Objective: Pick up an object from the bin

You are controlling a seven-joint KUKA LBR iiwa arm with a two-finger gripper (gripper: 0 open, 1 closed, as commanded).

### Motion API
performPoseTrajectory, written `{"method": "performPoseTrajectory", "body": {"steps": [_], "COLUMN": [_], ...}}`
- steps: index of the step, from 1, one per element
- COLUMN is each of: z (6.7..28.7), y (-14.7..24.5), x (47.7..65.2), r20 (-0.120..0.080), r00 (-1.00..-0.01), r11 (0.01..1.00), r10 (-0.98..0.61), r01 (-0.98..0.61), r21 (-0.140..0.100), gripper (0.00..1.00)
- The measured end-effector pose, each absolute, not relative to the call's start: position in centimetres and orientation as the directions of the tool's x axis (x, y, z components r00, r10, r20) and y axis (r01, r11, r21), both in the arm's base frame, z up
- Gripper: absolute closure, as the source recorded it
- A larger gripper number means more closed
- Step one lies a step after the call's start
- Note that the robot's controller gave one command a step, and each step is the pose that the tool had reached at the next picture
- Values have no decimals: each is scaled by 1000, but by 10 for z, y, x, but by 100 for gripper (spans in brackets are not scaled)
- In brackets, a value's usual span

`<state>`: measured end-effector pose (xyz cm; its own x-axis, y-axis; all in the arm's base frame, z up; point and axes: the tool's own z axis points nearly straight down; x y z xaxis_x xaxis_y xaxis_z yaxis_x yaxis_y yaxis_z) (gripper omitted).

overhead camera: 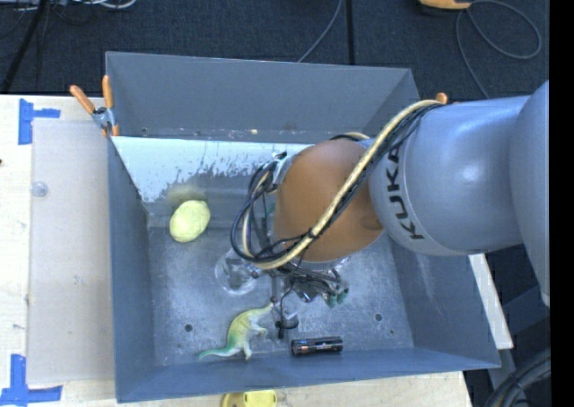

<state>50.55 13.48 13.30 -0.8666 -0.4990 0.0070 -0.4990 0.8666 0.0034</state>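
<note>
My gripper (300,291) hangs low over the front middle of the bin, mostly hidden beneath the arm's orange cover. Just in front of it and to the left lies a small green toy dinosaur (239,335) on the bin floor. A black cylinder like a battery (316,345) lies flat by the front wall, just below the gripper. A clear, glassy little thing (235,272) sits on the floor at the gripper's left. Whether anything is held I cannot make out.
A pale yellow-green ball or lemon (189,220) rests at the back left of the bin floor. The arm and its cables cover the right middle of the bin. The bin's sloped walls close in on all sides.
</note>
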Motion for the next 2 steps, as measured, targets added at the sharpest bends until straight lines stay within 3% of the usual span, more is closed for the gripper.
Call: {"method": "performPoseTrajectory", "body": {"steps": [1,2], "z": [81,66], "y": [129,131], "x": [506,504], "r20": [5,5], "r00": [-787,-716], "r11": [787,716], "r10": [-617,-698], "r01": [-617,-698], "r21": [2,6], "gripper": [0,100]}}
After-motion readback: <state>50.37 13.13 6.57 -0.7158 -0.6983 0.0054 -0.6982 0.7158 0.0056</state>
